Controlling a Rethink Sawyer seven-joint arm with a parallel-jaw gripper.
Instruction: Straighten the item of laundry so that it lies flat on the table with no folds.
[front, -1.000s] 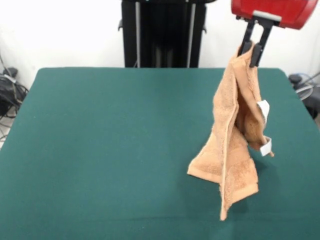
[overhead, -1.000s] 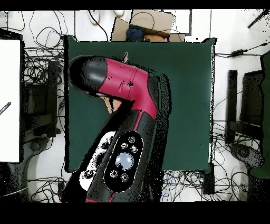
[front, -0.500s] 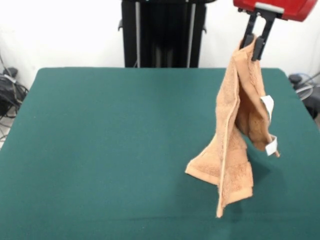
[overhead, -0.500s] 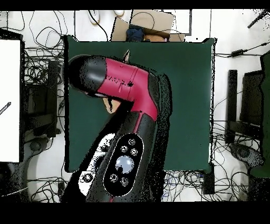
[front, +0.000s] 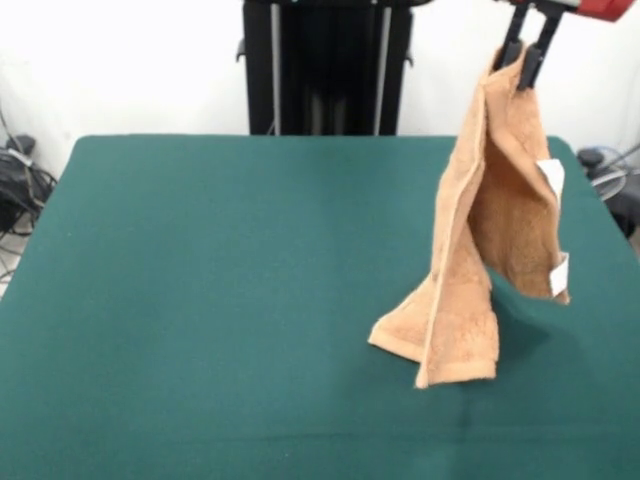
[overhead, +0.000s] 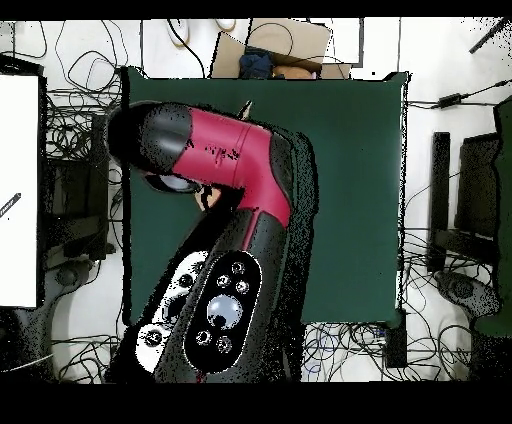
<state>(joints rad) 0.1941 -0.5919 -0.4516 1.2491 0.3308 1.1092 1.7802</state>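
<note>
The orange-tan towel (front: 483, 230) hangs in long folds from my gripper (front: 526, 58), which is shut on its top corner at the upper right of the front view. Its lower end rests crumpled on the green table (front: 220, 300), right of the middle. Two small white tags (front: 552, 176) show on its right edge. In the overhead view the red and black arm (overhead: 235, 200) covers nearly all of the towel; only small orange bits (overhead: 208, 196) peek out beside it, and the gripper is hidden under the arm.
A black stand (front: 328, 65) rises behind the table's far edge. Cables and dark equipment (front: 18, 185) lie on the floor at both sides. Cardboard (overhead: 275, 45) sits beyond the table's top edge in the overhead view.
The gripper has risen and shifted right, pulling the towel higher. Less cloth lies on the table, and the hanging part is longer.
</note>
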